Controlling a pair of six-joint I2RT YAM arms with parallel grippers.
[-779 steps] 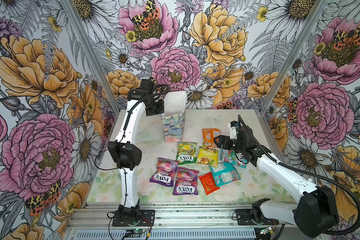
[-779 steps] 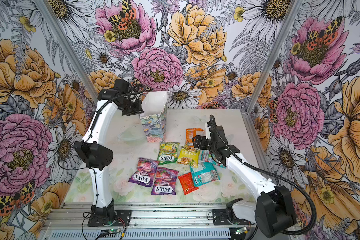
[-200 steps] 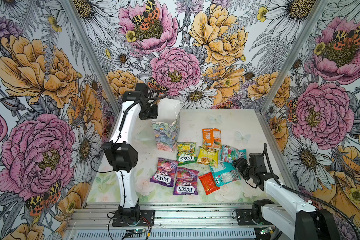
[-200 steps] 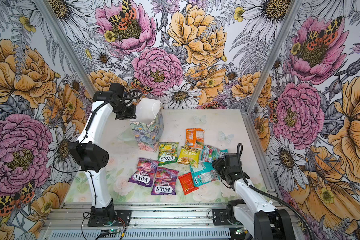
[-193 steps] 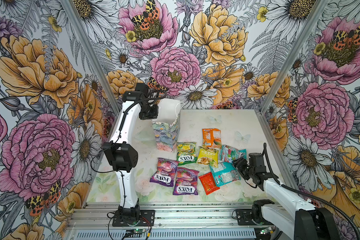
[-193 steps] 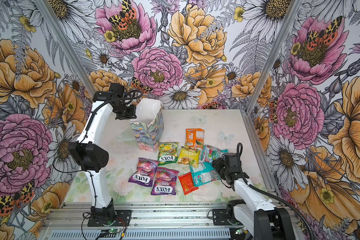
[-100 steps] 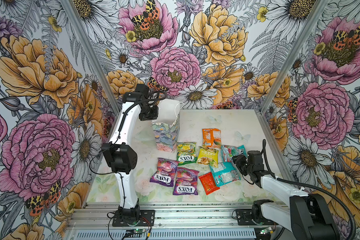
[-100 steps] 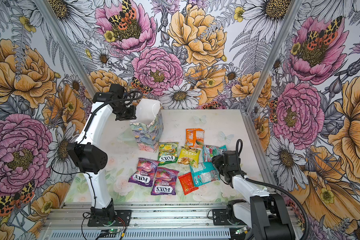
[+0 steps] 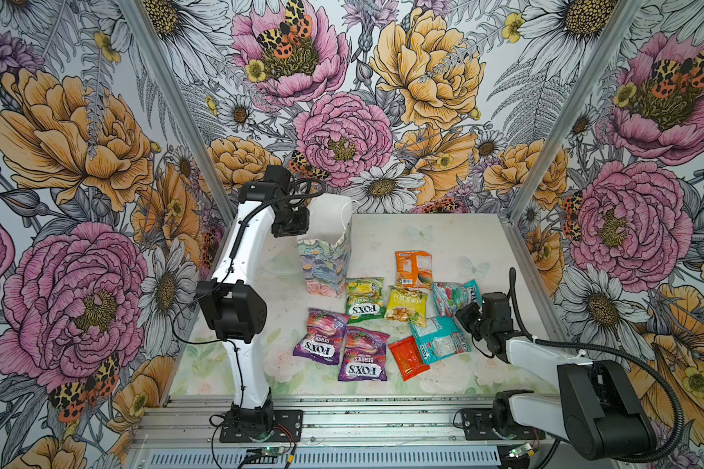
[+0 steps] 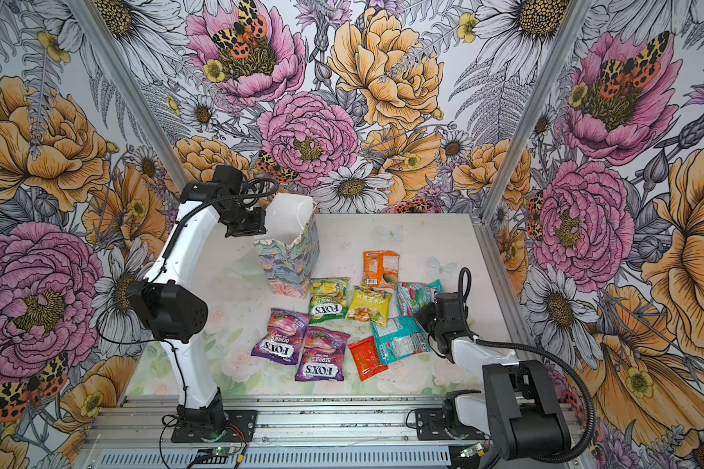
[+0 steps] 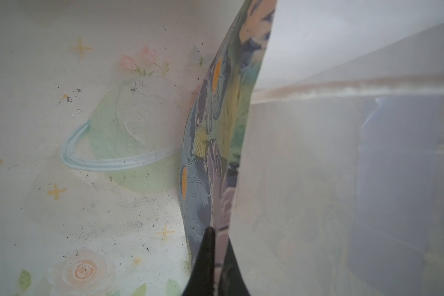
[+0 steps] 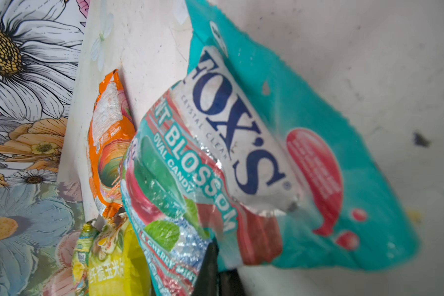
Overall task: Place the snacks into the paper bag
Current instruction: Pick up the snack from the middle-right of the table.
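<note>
The paper bag (image 9: 326, 260) (image 10: 287, 264) stands upright at the back left of the table. My left gripper (image 9: 298, 222) (image 10: 257, 225) is shut on its rim; in the left wrist view the fingers (image 11: 205, 256) pinch the bag wall (image 11: 215, 128). Several snacks lie to its right: orange (image 9: 413, 263), green (image 9: 364, 302), yellow (image 9: 407, 305), two purple (image 9: 320, 341) (image 9: 362, 356) and red (image 9: 408, 357). A second teal packet (image 9: 437, 339) lies beside the gripped one. My right gripper (image 9: 465, 316) (image 10: 426, 316) (image 12: 217, 258) is shut on the near edge of a teal FOX'S packet (image 9: 454, 293) (image 10: 417, 295) (image 12: 241, 123).
Floral walls with metal posts (image 9: 517, 191) close in the table on three sides. A rail with both arm bases (image 9: 261, 418) runs along the front. In the right wrist view the orange packet (image 12: 108, 143) and yellow packet (image 12: 113, 266) lie close to the gripped one.
My right gripper has moved in on the teal FOX'S packet and closed on its edge. The left arm and the bag have moved a little to the left and toward the front.
</note>
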